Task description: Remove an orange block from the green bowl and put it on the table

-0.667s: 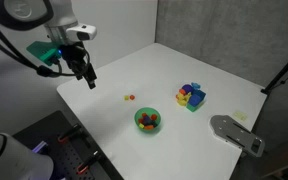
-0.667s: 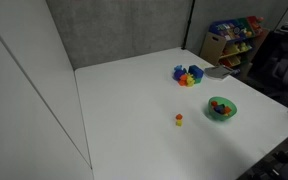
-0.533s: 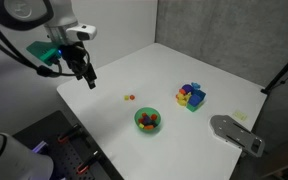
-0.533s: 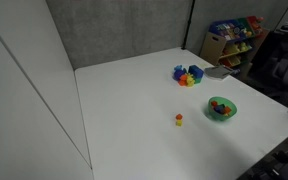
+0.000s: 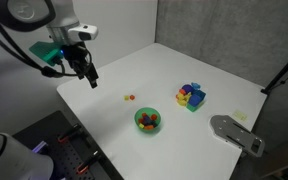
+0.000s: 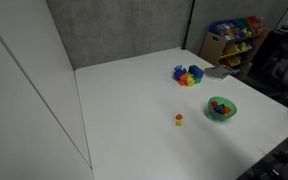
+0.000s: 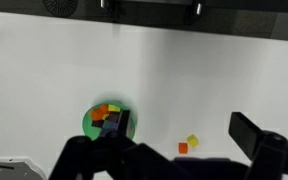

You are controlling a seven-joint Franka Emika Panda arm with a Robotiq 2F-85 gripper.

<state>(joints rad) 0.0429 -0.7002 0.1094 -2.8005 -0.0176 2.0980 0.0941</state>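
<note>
The green bowl (image 5: 147, 121) stands on the white table (image 5: 184, 60) near its front edge and holds several coloured blocks, some of them orange. It also shows in the other exterior view (image 6: 221, 108) and in the wrist view (image 7: 92, 122). A tiny orange block (image 7: 182, 147) lies on the table beside a yellow one (image 7: 192, 140), apart from the bowl; the pair shows in both exterior views (image 5: 128, 98) (image 6: 179, 119). My gripper (image 5: 87, 78) is open and empty, high above the table's left corner. Its fingers (image 7: 169, 160) frame the lower wrist view.
A multicoloured cluster of blocks (image 6: 188, 75) with a blue piece (image 5: 191, 96) sits at the table's far side. A grey device (image 5: 236, 132) lies at the table's right edge. A shelf of coloured items (image 6: 232, 38) stands behind the table.
</note>
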